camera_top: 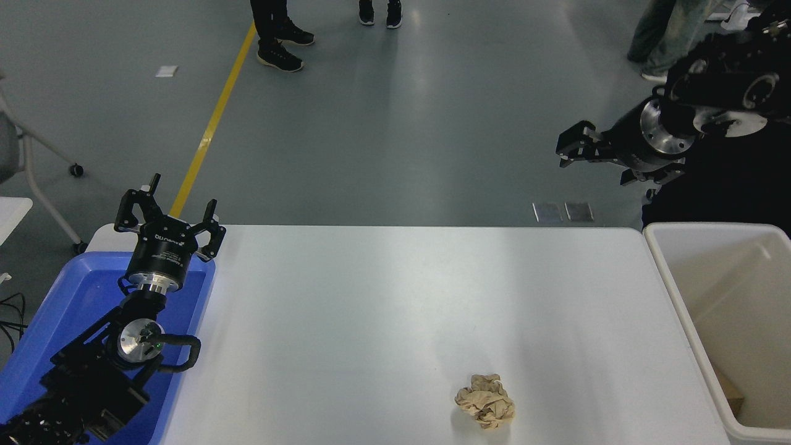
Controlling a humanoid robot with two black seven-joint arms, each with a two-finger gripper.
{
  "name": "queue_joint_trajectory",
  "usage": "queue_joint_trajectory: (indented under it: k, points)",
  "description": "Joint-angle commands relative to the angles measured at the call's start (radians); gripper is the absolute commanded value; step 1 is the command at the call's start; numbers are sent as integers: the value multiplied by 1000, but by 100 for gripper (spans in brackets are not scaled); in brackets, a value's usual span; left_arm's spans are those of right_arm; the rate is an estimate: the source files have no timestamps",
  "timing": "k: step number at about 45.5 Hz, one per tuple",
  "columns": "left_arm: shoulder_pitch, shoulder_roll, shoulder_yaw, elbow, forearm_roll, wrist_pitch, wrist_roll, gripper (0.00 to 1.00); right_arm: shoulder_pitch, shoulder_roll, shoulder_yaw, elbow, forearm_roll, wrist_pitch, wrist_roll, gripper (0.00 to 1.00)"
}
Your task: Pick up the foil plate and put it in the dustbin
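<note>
Dustbin (670, 290) cut off at right edge.

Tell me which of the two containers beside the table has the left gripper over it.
The blue tray at the table's left edge; the left gripper hangs over its far end. The cream dustbin stands at the right.

One white bench (371, 309) carries one crumpled tan paper ball (485, 400). There is one cream dustbin (670, 272) at the frame's right, one blue tray (43, 321) at lower left, and two black end effectors: left (168, 213), right (571, 148).
</note>
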Motion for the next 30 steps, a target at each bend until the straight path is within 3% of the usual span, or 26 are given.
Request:
queue_joint_trajectory:
  k: [1,30]
  points:
    - [0,0,0,0,0,2,0,98,163,12,-7,160,1,135,-1,100]
    - [0,-1,0,0,0,0,0,98,262,7,36,222,2,135,-1,100]
